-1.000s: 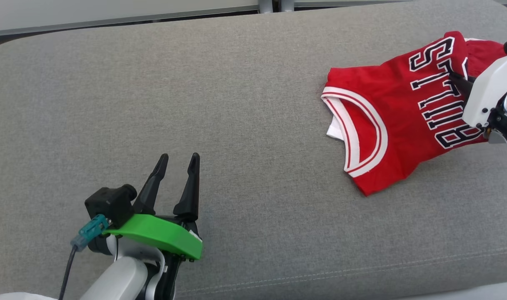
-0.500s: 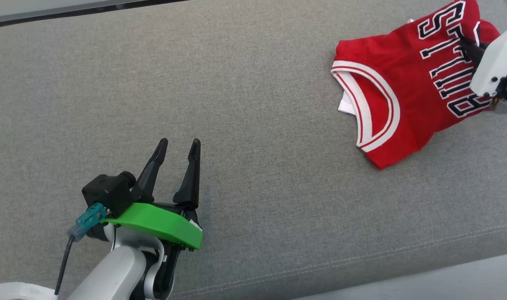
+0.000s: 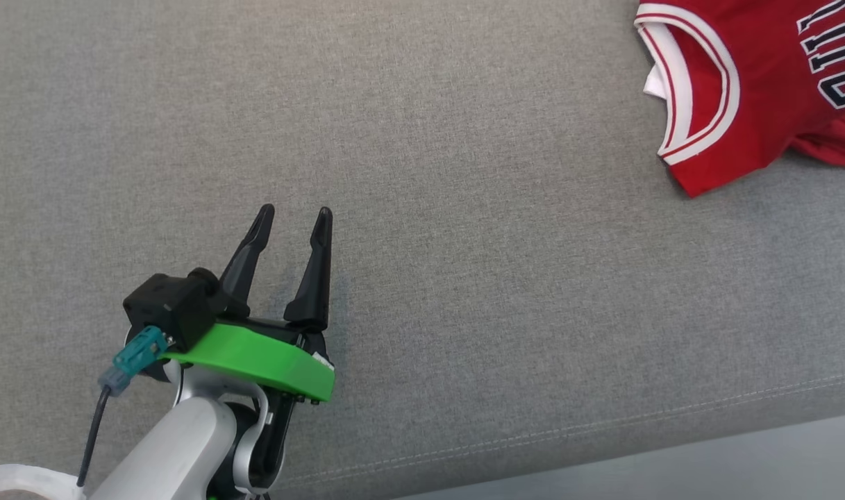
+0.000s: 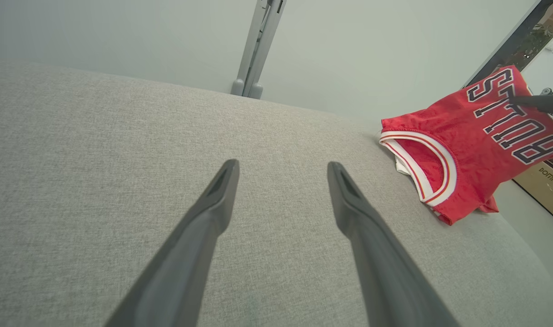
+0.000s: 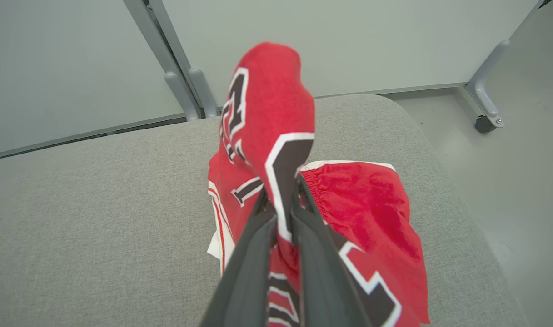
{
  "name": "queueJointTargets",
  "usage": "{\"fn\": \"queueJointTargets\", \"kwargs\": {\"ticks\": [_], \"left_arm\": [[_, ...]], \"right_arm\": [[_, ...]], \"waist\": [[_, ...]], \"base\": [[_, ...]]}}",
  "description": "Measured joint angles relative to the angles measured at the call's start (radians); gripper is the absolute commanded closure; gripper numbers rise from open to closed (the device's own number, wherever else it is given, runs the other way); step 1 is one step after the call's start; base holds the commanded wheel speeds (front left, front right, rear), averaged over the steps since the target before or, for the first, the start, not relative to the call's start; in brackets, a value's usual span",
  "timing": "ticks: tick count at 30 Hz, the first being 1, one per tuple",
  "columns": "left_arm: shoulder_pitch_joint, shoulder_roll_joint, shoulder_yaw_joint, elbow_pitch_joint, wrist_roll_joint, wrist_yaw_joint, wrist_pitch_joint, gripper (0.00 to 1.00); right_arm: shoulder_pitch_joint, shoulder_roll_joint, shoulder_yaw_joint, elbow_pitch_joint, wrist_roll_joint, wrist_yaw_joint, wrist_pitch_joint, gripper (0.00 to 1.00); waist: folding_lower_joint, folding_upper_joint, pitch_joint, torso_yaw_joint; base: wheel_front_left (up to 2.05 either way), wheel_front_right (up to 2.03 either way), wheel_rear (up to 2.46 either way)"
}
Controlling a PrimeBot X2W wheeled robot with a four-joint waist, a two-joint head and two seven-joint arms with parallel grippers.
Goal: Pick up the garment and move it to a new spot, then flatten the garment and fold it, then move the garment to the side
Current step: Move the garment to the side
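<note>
The garment (image 3: pixel 741 90) is a red jersey with white trim and dark letters, at the far right of the grey cushion (image 3: pixel 464 278). In the right wrist view my right gripper (image 5: pixel 283 195) is shut on a fold of the garment (image 5: pixel 267 113), which stands lifted above the rest of the cloth. The left wrist view shows the garment (image 4: pixel 467 141) raised at its lettered side, with the right gripper (image 4: pixel 515 98) reaching in from the right edge. My left gripper (image 3: pixel 294 215) is open over bare cushion, well left of the jersey, and its fingers (image 4: pixel 217 200) hold nothing.
A stitched seam (image 3: pixel 603 423) runs along the cushion's front edge, with pale floor beyond. Grey frame legs (image 4: pixel 253 50) stand behind the cushion. A cardboard box (image 4: pixel 546 186) sits on the floor past the right end, and a caster foot (image 5: pixel 485 120) stands there too.
The head camera has turned, so the jersey now sits higher and further right and the right arm has left that picture. My left gripper stays open in place.
</note>
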Motion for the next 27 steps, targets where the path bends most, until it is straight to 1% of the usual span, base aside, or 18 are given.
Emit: {"fn": "queueJointTargets", "kwargs": {"ticks": [6, 8, 12, 16, 20, 26, 27], "left_arm": [[-0.022, 0.026, 0.002, -0.055, 0.019, 0.016, 0.018, 0.0], [-0.031, 0.03, 0.001, -0.068, 0.027, 0.021, 0.026, 0.0], [-0.049, 0.036, -0.006, -0.095, 0.042, 0.025, 0.043, 0.0], [-0.06, 0.044, -0.019, -0.119, 0.058, 0.034, 0.059, 0.0], [-0.063, 0.051, -0.023, -0.127, 0.063, 0.039, 0.066, 0.0], [-0.072, 0.055, -0.033, -0.145, 0.073, 0.042, 0.078, 0.0], [-0.073, 0.056, -0.035, -0.148, 0.077, 0.044, 0.078, 0.0]], "right_arm": [[-0.016, -0.035, -0.018, 0.007, -0.047, 0.0, 0.007, 1.0], [-0.02, -0.051, -0.019, 0.011, -0.072, 0.0, -0.008, 1.0], [-0.041, -0.086, -0.029, 0.028, -0.116, 0.0, -0.024, 1.0], [-0.059, -0.135, -0.053, 0.065, -0.177, 0.0, -0.038, 1.0], [-0.058, -0.143, -0.063, 0.095, -0.222, 0.0, -0.055, 1.0], [-0.052, -0.145, -0.099, 0.173, -0.303, 0.0, -0.108, 1.0], [-0.052, -0.145, -0.104, 0.185, -0.317, 0.0, -0.119, 0.97]], "waist": [[0.0, 0.0, 0.047, -0.007], [0.0, 0.0, 0.064, -0.009], [0.0001, 0.0, 0.099, -0.008], [0.0001, 0.0, 0.135, 0.005], [0.0001, 0.0, 0.153, 0.016], [0.0, 0.0, 0.182, 0.041], [0.0, 0.0, 0.186, 0.045]], "base": [[0.0, 0.0, 0.0], [0.0, 0.0, 0.0], [0.0, 0.0, 0.0], [0.0, 0.0, 0.0], [0.0, 0.0, 0.0], [0.0, 0.0, 0.0], [0.0, 0.0, 0.0]]}}
